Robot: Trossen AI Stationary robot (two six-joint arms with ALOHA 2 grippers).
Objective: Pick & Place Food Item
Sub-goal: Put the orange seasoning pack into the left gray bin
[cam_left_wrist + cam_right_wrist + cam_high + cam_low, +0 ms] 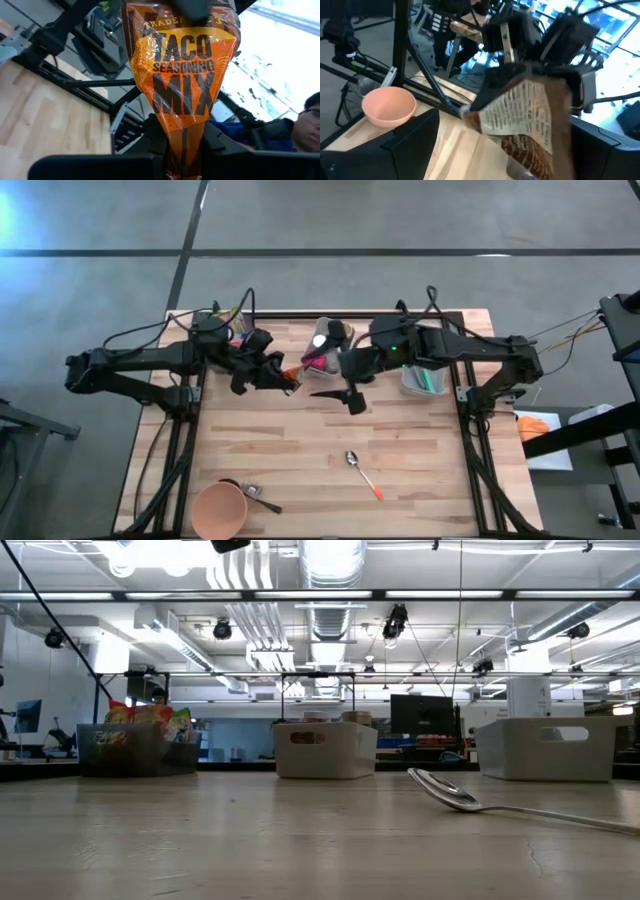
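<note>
An orange taco seasoning mix packet (pixel 182 75) hangs in the air above the table's far middle, and my left gripper (pixel 184 152) is shut on it. In the high view the packet (pixel 294 376) shows as a small orange patch at the tip of my left gripper (pixel 283 376). My right gripper (pixel 507 150) faces it from the table's right side, open wide. The packet's printed back (pixel 525 120) lies between and just beyond its two fingers. In the high view my right gripper (pixel 340 395) is a little to the right of the packet. My left gripper pinches one narrow end of the packet (pixel 184 137) between its two fingers. The fingers come in level from the table's left side. The packet sticks out forward beyond the fingertips, along the fingers, and is lifted clear of the table.
A white bin (pixel 330 345) stands at the far middle, a bin of snack bags (pixel 228 322) at the far left and another bin (pixel 420 380) at the right. A spoon (pixel 362 472) lies near the middle and a pink bowl (pixel 220 510) at the near left.
</note>
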